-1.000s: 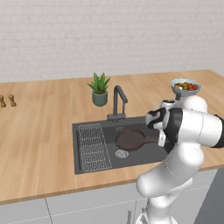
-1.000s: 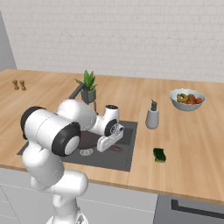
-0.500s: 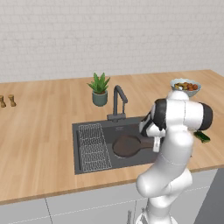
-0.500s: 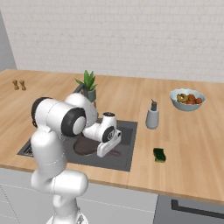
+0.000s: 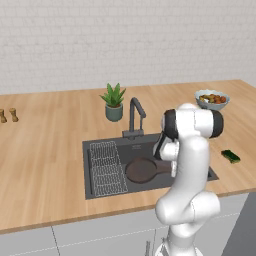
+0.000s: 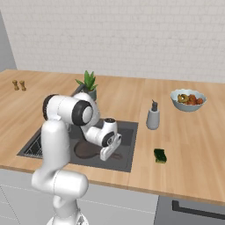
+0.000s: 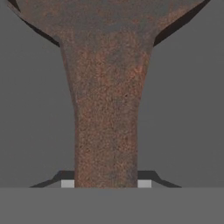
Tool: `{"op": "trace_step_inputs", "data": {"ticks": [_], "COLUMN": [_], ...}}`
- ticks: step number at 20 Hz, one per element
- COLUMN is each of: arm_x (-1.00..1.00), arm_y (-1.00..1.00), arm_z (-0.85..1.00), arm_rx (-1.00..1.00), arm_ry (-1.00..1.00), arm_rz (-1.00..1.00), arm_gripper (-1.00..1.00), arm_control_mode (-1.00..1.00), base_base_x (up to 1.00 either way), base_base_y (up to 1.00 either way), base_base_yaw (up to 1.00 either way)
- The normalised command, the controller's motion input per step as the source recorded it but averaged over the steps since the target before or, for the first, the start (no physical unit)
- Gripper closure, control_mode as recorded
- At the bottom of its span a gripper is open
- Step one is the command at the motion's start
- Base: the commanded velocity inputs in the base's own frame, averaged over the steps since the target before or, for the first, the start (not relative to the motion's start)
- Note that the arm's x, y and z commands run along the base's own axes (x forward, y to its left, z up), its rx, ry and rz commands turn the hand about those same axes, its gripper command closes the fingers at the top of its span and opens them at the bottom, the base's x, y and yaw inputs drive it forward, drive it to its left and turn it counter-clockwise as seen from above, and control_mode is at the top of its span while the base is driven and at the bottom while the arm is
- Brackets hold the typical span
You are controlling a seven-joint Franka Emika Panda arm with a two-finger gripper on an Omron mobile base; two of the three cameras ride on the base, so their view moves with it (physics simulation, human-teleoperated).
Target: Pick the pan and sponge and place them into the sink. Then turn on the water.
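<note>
The dark brown pan (image 5: 141, 170) lies low in the dark grey sink (image 5: 150, 149), its long handle (image 7: 107, 109) pointing right. My gripper (image 6: 107, 154) reaches down into the basin and is shut on that handle, which runs up between the two fingertips in the hand view, where the gripper (image 7: 106, 183) sits at the bottom. In the right base view the pan (image 6: 85, 151) rests by the front wall of the sink (image 6: 125, 145). The green sponge (image 5: 231, 156) lies on the counter right of the basin, also the sponge (image 6: 160, 155). The water is out of view.
A dark gooseneck faucet (image 5: 135, 117) stands behind the basin, and a wire rack (image 5: 106, 167) fills its left side. A potted plant (image 5: 114, 102), a fruit bowl (image 5: 212, 99), a soap dispenser (image 6: 153, 116) and two small shakers (image 5: 7, 115) stand on the wooden counter.
The arm has swung from leaning right to standing upright over the sink. The pan, held by its handle, has come down and left to the basin floor.
</note>
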Motion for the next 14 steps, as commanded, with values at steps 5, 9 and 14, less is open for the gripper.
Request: {"op": "trace_step_inputs", "data": {"ticks": [5,9,14], "arm_x": [0.41,0.38,0.05], "arm_y": [0.00,0.02,0.00], "arm_z": [-0.37,-0.38,0.04], "arm_rx": [0.00,0.00,0.00], "arm_ry": [0.00,0.00,-0.02], "arm_rz": [0.06,0.04,0.01], "arm_gripper": [1.00,-1.00,-1.00], "arm_control_mode": [-1.00,-1.00,-1.00], "base_base_x": [0.00,0.00,0.00], "base_base_y": [0.00,0.00,0.00], "base_base_yaw": [0.00,0.00,0.00]}}
